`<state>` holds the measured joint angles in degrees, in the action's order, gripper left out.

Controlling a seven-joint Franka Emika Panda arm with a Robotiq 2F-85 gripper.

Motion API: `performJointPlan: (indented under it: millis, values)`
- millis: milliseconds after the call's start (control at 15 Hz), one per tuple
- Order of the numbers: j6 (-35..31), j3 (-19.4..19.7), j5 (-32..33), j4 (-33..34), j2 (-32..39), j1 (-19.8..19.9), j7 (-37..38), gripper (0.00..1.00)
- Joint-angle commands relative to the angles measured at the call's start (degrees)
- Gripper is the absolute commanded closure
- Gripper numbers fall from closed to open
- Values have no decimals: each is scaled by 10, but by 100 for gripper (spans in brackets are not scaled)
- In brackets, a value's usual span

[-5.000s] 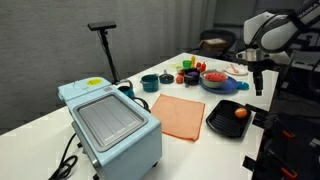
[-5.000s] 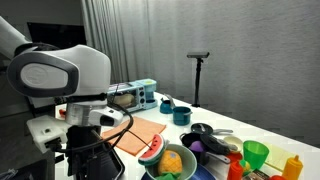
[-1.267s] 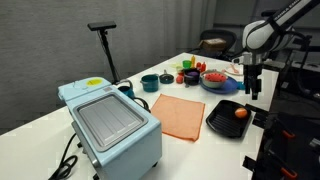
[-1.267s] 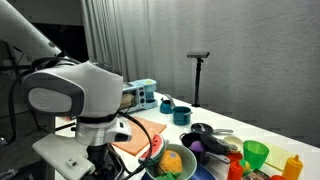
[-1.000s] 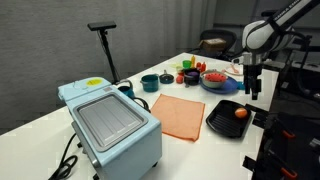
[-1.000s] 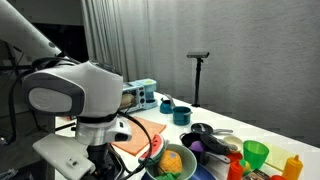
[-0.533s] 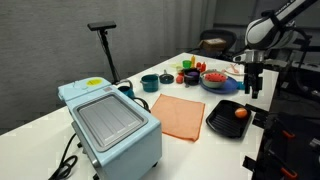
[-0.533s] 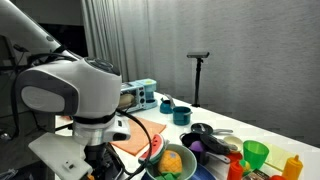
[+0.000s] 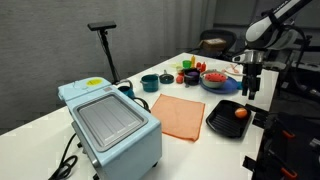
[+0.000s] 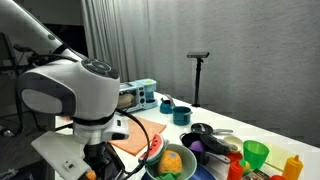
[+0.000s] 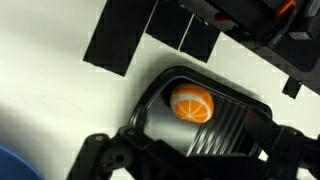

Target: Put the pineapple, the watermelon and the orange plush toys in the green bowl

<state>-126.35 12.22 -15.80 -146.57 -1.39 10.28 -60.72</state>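
Claw [image 9: 248,92] hangs wide open and holds nothing. It is up over the black tray [image 9: 220,122] on the right side of the tabletop [image 9: 40,125]. The orange [image 9: 241,112] sits in that tray, a small round ball. In the wrist view the ball shows between the two claw fingers [image 11: 97,152], well below them. The claw does not touch it.

The green bowl [image 9: 212,86] stands just past the tray, on the far part of the tabletop. In an exterior view the pineapple [image 10: 172,160] seems to lie in the bowl, and the watermelon [image 10: 152,148] seems to rest at its rim. I think those two toys are done, and the orange is the last one left out.

So the step now is to pick up the orange. Next the claw needs to go straight down, with one finger on each side of the ball. The tray has a raised edge, so the fingers must fit inside it. Then the claw should shut softly, lift the ball, and carry it over to the bowl.
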Motion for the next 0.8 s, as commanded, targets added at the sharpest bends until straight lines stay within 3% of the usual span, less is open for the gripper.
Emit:
performJointPlan:
  millis: [0, 733]
  values:
    - [-37, -14, -8, -22, -3, -9, -6, 0]
    - [-98, -44, -8, -52, 13, -25, -9, 0]
